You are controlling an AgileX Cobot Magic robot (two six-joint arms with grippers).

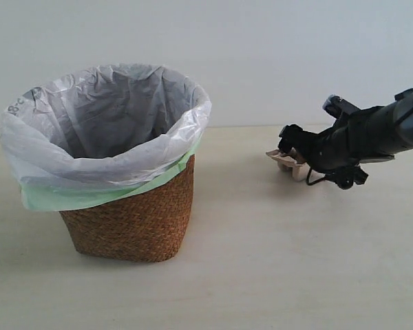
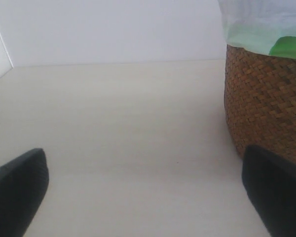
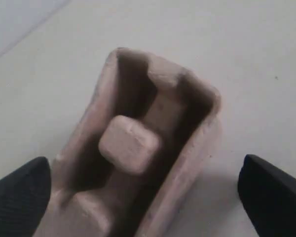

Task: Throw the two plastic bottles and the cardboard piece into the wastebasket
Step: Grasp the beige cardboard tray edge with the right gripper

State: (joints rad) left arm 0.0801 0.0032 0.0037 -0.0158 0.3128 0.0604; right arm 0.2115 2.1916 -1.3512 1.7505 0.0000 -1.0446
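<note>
While the cardboard piece [image 3: 138, 143] lies on the counter [image 1: 275, 261] at the right, well apart from the wastebasket [image 1: 134, 220] on the left, it is straddled by the right end effector [image 3: 145, 197], which is spread wide and not yet closed on it. The left end effector [image 2: 145, 197] is likewise spread and empty, beside the wicker wall. No bottles are seen on the counter. If only the thin pulp rim is pinched, the piece could be crushed, twisted loose, or dropped short of the wastebasket.
</note>
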